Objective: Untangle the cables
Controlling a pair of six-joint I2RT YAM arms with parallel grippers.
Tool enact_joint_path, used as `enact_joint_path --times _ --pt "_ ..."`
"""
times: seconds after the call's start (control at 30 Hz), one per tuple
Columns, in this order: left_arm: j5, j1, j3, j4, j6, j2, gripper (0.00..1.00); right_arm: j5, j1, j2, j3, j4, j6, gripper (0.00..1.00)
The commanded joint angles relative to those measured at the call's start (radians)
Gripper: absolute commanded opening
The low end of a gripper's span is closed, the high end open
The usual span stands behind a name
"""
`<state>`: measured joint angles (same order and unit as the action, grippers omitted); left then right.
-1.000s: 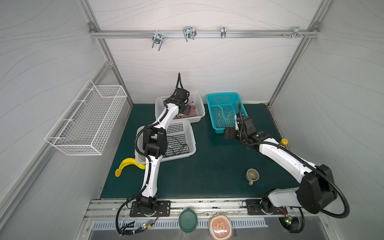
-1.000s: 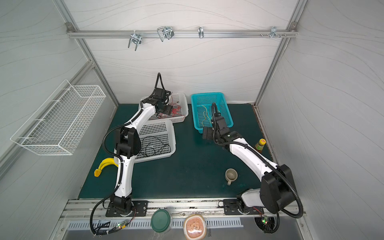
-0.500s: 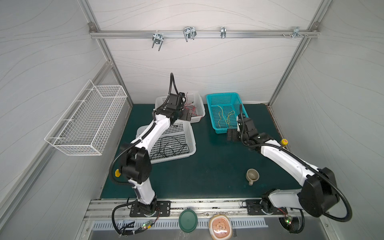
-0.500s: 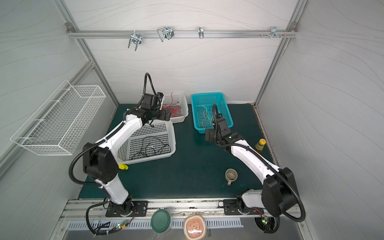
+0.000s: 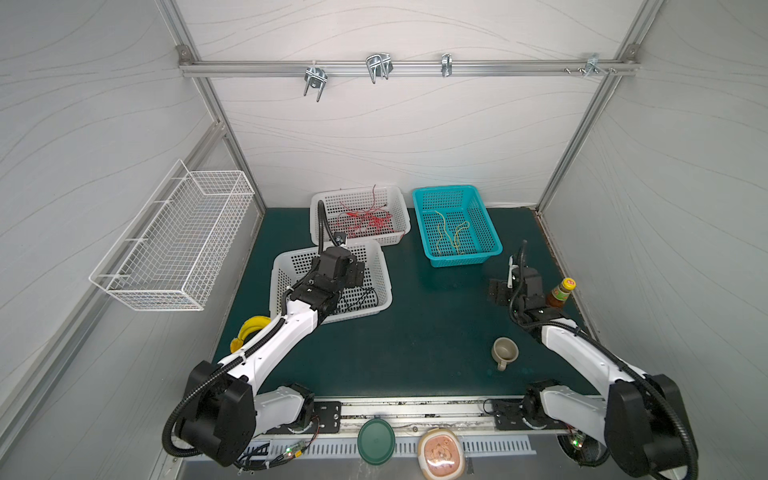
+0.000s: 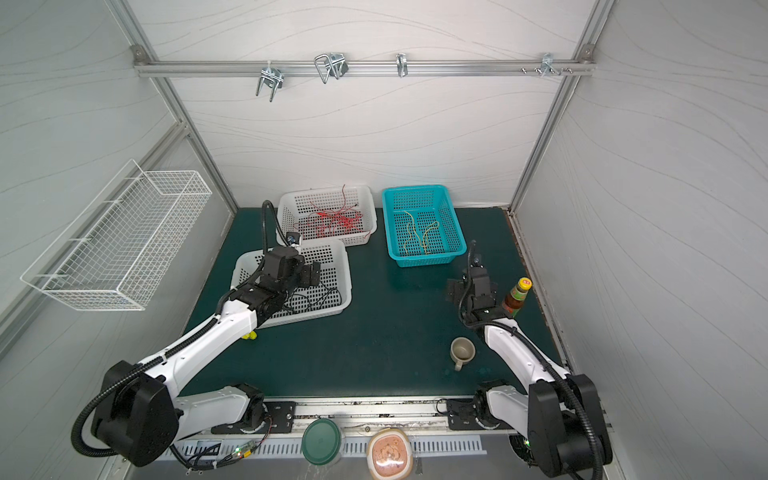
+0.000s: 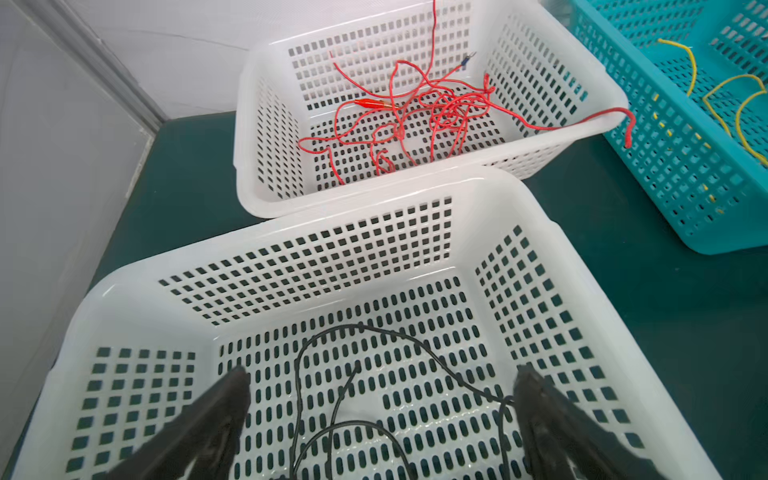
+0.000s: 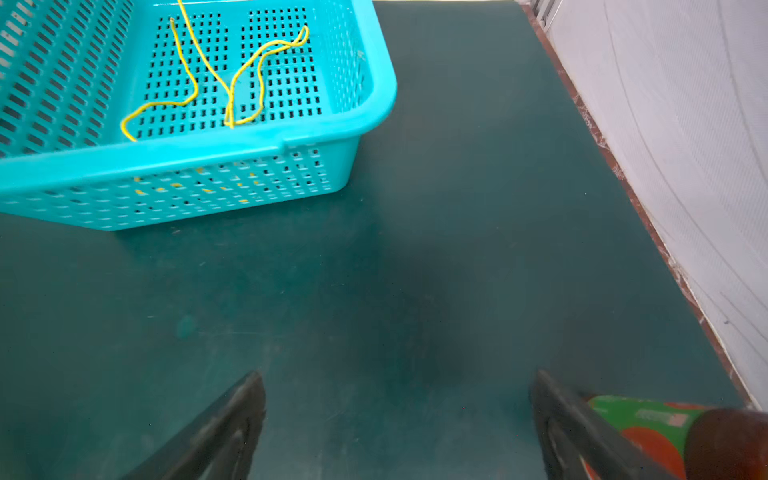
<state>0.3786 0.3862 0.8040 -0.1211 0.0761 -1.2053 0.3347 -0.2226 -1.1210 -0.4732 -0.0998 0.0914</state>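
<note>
So, quick rundown. The left pincer [image 7: 382, 376] is spread wide w/ nothing in it, hanging over the nearer white basket [image 7: 332, 220]. The black cables [image 7: 353, 326] lie loose on that basket's floor, looping between the two fingers in the wrist view. One strand runs right by a fingertip, but I can't tell if it's actually touching.

The right pincer [image 8: 399, 380] is also wide open and empty, over bare tabletop [image 8: 415, 249]. It sits between the teal basket [image 8: 166, 153] and a sauce bottle [image 5: 561, 293], which stands upright just beside the wrist, on the wall side.

The red cables [image 7: 415, 112] are the messy part, a knotted clump in the farther white basket [image 7: 374, 195], w/ a small red clip [image 7: 365, 102] in the tangle. That basket sits just behind the nearer one. One red end droops over the rim on the side facing the teal basket, and another strand pokes up along the back wall.

The yellow cables [image 8: 232, 83] are only a couple of wavy strands, lying on the teal basket's floor and crossing each other a bit. They're well apart from the red and black ones.

Other stuff: a mug [image 5: 504, 352] is at the front right of the tabletop, well apart from the baskets. A banana [image 5: 249, 328] is just beside the nearer white basket, partly hidden under the left arm.
</note>
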Motion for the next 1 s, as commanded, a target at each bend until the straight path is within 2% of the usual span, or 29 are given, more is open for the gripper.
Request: enact_joint_path --times 0.0,0.13,0.23,0.3,0.37,0.43,0.5,0.57,0.67,0.83,0.97 --pt "0.061 -0.001 -0.015 0.100 0.024 0.012 1.00 -0.072 0.030 -0.058 0.063 -0.320 -0.092 0.99" --pt "0.074 -0.006 -0.039 0.123 0.028 0.019 1.00 -0.146 0.052 -0.216 0.098 -0.576 -0.111 0.99" --pt "0.089 -0.034 -0.051 0.129 0.038 0.022 1.00 -0.149 0.058 -0.299 0.082 -0.677 -0.140 0.99" --pt "0.093 -0.066 -0.061 0.139 0.042 0.024 1.00 -0.196 0.083 -0.370 0.092 -0.743 -0.125 0.99" --pt "0.091 -0.099 -0.092 0.184 0.035 0.027 1.00 -0.215 0.076 -0.476 0.144 -0.968 -0.153 0.99" --pt "0.086 -0.124 -0.142 0.281 0.008 0.027 1.00 -0.205 0.074 -0.418 0.124 -0.825 -0.142 0.99" --pt "0.098 -0.138 -0.196 0.381 -0.026 0.023 1.00 -0.198 0.075 -0.458 0.118 -0.882 -0.148 0.99" --pt "0.108 -0.158 -0.247 0.472 -0.049 0.013 1.00 -0.200 0.076 -0.436 0.074 -0.756 -0.136 0.99" --pt "0.077 -0.203 -0.320 0.590 -0.053 -0.003 1.00 -0.243 0.105 -0.450 0.036 -0.705 -0.114 0.99" --pt "-0.010 -0.282 -0.423 0.782 -0.064 -0.072 1.00 -0.263 0.118 -0.450 0.030 -0.692 -0.105 0.99" --pt "-0.074 -0.342 -0.438 0.898 -0.044 -0.166 1.00 -0.265 0.119 -0.450 0.030 -0.690 -0.104 0.99"
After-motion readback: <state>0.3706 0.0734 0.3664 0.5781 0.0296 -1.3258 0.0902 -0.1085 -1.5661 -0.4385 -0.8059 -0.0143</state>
